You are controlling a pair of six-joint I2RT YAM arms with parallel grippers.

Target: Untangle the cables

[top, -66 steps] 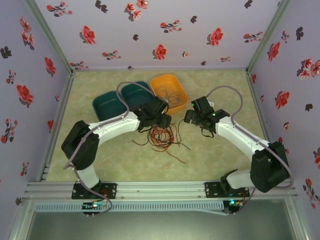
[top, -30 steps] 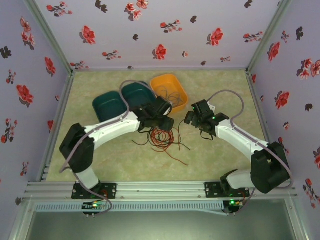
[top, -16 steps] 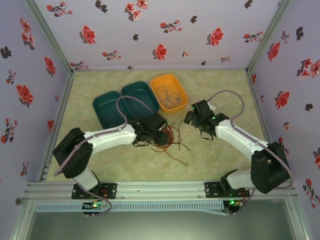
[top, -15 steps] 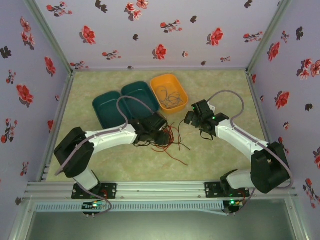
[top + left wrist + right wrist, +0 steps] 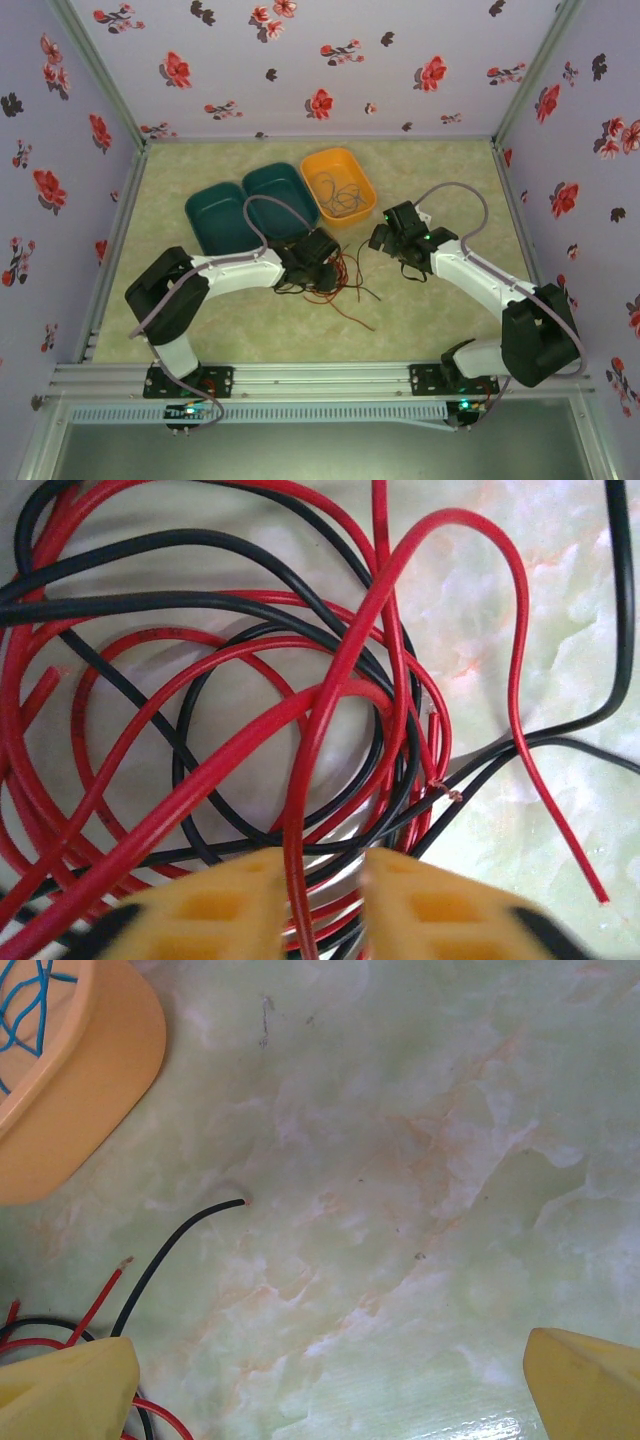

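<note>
A tangle of red and black cables [image 5: 338,277] lies on the table's middle. My left gripper [image 5: 322,272] is down on its left part. In the left wrist view the yellow fingertips [image 5: 210,910] stand a narrow gap apart, my left gripper [image 5: 328,900] straddling a red cable [image 5: 330,710] and bits of black cable [image 5: 200,605], none visibly pinched. My right gripper [image 5: 385,236] hovers to the right of the tangle. In its own view it [image 5: 330,1360] stands wide open over bare table, with a black cable end [image 5: 190,1225] and a red one [image 5: 100,1300] nearby.
An orange tray [image 5: 312,166] behind the tangle holds thin cables; its rim [image 5: 90,1090] and blue cable [image 5: 30,1000] show in the right wrist view. Two teal trays [image 5: 215,215] [image 5: 275,190] sit left of it. Flowered walls enclose the table.
My left gripper came away from the orange tray down onto the tangle, and its jaws have narrowed around the cables. The right arm has stayed put.
</note>
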